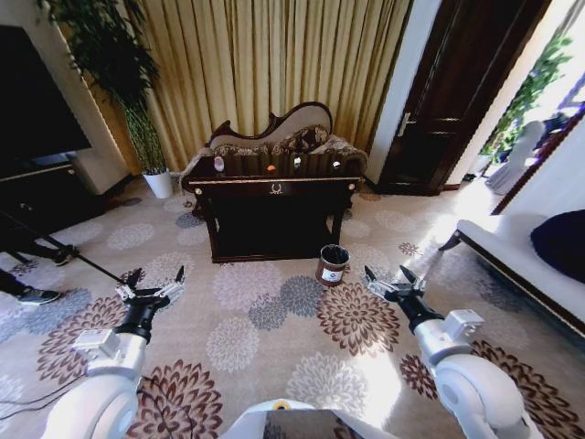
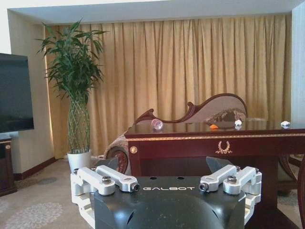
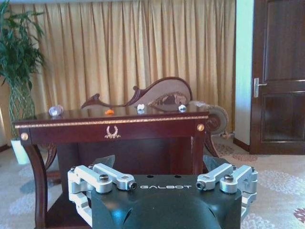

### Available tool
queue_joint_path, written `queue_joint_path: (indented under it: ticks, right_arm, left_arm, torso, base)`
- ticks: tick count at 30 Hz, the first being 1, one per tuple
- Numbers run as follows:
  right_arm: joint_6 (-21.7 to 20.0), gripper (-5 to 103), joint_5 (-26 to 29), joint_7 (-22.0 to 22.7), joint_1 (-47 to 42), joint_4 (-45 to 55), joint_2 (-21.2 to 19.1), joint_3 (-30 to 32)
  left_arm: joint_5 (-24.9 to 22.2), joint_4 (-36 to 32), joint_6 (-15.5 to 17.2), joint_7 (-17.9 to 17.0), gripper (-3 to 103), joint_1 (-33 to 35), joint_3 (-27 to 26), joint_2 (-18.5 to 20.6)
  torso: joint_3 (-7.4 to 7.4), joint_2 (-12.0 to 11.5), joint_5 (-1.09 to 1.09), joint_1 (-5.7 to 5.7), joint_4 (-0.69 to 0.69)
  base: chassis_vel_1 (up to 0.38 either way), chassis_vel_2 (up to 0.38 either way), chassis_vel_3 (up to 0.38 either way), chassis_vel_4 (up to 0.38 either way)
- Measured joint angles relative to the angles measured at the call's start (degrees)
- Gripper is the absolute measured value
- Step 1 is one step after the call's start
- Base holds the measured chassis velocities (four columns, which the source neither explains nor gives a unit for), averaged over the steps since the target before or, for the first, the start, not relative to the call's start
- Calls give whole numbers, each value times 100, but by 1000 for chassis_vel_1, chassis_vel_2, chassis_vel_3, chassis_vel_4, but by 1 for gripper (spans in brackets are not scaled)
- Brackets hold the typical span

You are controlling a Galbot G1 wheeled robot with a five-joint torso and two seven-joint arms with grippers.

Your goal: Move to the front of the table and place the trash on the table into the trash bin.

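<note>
claws (image 1: pixel 154 284) (image 1: pixel 391 278) spread, dark glossy table (image 1: pixel 274 188)

White rounded arms, black wrists marked GALBOT, silver screw-studded claw linkages.

Dark glossy tabletop (image 1: pixel 274 177) with gold trim and a gold emblem (image 1: pixel 275 189) on its front, standing on patterned carpet (image 1: pixel 274 338) well ahead of the left pincer (image 1: pixel 154 285) and the right pincer (image 1: pixel 391 282), roughly midway between them. Along the top, from the left pincer's side to the right pincer's side: a clear bottle (image 1: pixel 218 164), an orange scrap (image 1: pixel 271 168), a white scrap (image 1: pixel 297 162) and a further small pale item (image 1: pixel 335 165). On the carpet, ahead of the right pincer and just beside the table's front corner, a round brown bin (image 1: pixel 333 264).
</note>
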Motion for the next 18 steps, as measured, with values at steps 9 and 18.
queue_joint_path:
  ticks: [9, 18]
  right_arm:
    - [340, 100, -479, -35, 81, -103, 248, -106]
    - [158, 100, -631, 96, 177, -121, 273, -357]
  left_arm:
    - [26, -4, 63, -263, 100, 25, 32, -60]
    - [97, -38, 119, -343, 100, 19, 10, -165]
  torso:
    - [0, 0, 0, 0, 0]
    - [0, 0, 0, 0, 0]
  base:
    - [0, 0, 0, 0]
    - [0, 0, 0, 0]
